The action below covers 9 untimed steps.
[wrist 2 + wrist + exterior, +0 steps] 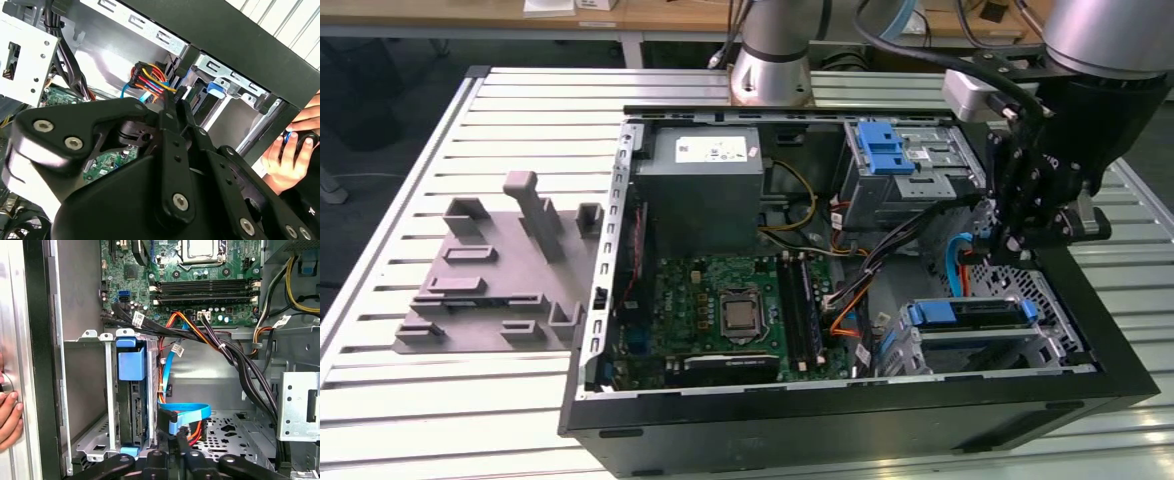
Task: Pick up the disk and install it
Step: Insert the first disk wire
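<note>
The disk sits slotted in its drive cage; the gripper hovers above, its fingers slightly apart.

An open black computer case is lying on a slatted metal worktop. Inside it, a green motherboard is sitting toward the exterior view's left, with a gray power supply box lying on its far side. A metal drive cage topped by a blue latch bracket is standing at the far right of the case. Bundled black, orange and yellow cables are running across the interior in the first wrist view, and a flat blue cable is curling over the perforated floor. A gray plastic fixture is resting on the worktop left of the case.
</note>
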Available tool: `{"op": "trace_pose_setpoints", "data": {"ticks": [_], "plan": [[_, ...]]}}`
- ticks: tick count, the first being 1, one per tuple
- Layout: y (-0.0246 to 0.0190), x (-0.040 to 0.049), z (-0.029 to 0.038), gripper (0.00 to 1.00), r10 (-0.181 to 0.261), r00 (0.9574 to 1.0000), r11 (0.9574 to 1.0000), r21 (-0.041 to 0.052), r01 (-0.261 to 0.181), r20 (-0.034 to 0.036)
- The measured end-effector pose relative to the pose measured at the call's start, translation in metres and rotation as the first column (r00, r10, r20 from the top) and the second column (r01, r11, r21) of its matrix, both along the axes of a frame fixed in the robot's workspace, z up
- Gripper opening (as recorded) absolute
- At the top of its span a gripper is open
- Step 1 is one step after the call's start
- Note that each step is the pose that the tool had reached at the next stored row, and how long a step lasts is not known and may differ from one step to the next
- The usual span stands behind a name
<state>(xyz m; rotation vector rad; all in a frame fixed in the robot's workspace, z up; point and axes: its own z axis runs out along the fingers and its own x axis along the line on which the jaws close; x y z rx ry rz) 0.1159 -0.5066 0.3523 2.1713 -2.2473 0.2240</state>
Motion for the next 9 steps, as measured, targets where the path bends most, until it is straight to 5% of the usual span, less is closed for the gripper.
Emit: {"op": "trace_pose_setpoints", "data": {"ticks": [6, 9], "plan": [[0.0001, 0.0005, 0.0, 0.17, 0.0, 1.0, 1.0, 0.0001, 0.0, -0.0039], [0.0, 0.0007, -0.0006, 0.17, 0.0, 0.9998, 1.0, 0.0007, 0.0, -0.0218]]}}
